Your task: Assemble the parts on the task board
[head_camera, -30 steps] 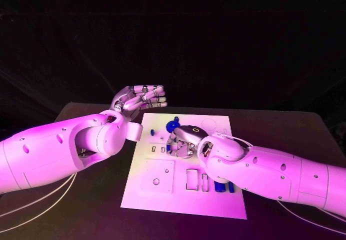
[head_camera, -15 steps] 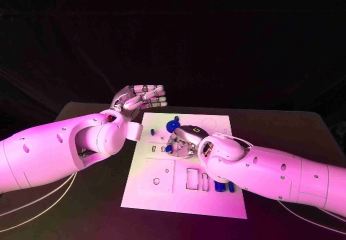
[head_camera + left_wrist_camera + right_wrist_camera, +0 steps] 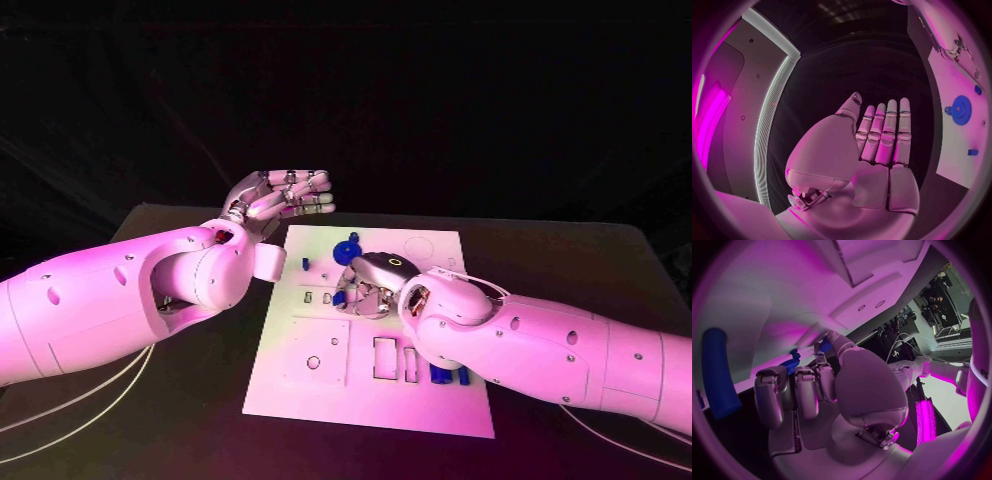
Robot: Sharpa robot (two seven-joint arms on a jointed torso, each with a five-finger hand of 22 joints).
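The left hand (image 3: 281, 196) is hovering beyond the task board's (image 3: 325, 385) far left corner, holding nothing, fingers extended in the head view. The right hand (image 3: 368, 285) is hovering mid-board.

Left wrist view: fingers lying straight together, a blue gear (image 3: 962, 109) sitting on the board.

Right wrist view: the right hand is pinching a small blue part (image 3: 824, 345) above the board.

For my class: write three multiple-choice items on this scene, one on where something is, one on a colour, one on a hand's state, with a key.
1. Where does the blue gear sit?
A. on the task board's far part
B. on the bare table
C. in the left hand

2. What colour is the task board?
A. black
B. white
C. blue

3. How is the left hand?
A. raised, holding nothing
B. pressing on the board
C. gripping the gear

Key: 1 A, the gear lies near the board's far edge. 2 B, a white plate on a black table. 3 A, the left wrist view shows an empty palm.
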